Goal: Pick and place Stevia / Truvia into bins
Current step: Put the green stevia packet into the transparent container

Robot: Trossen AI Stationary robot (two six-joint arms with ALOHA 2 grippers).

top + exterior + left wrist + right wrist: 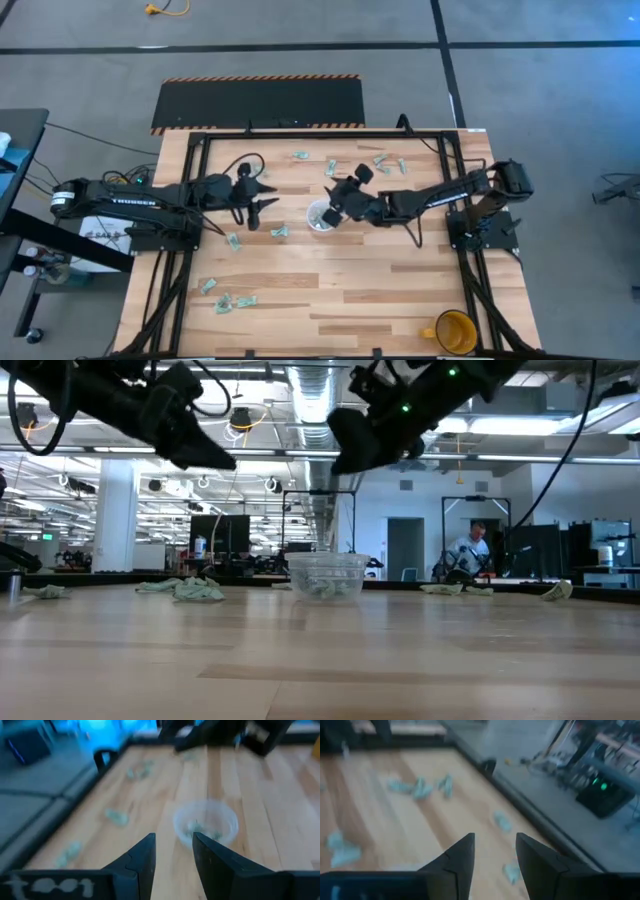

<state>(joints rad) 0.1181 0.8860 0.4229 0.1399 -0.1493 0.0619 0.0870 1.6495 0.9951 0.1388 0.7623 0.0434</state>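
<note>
Pieces of green paper [236, 301] lie scattered across your table, some already in the clear cup [321, 218] at centre frame. They look light, thin and limp; pinch one across its flat middle. Your right gripper [333, 207] hangs spread and empty over the cup; your left gripper [262, 197], also spread, waits left of it. Only the low view shows both well above the wood.

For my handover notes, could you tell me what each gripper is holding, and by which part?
Nothing is held: left gripper and right gripper both stand open and empty above the table.
</note>
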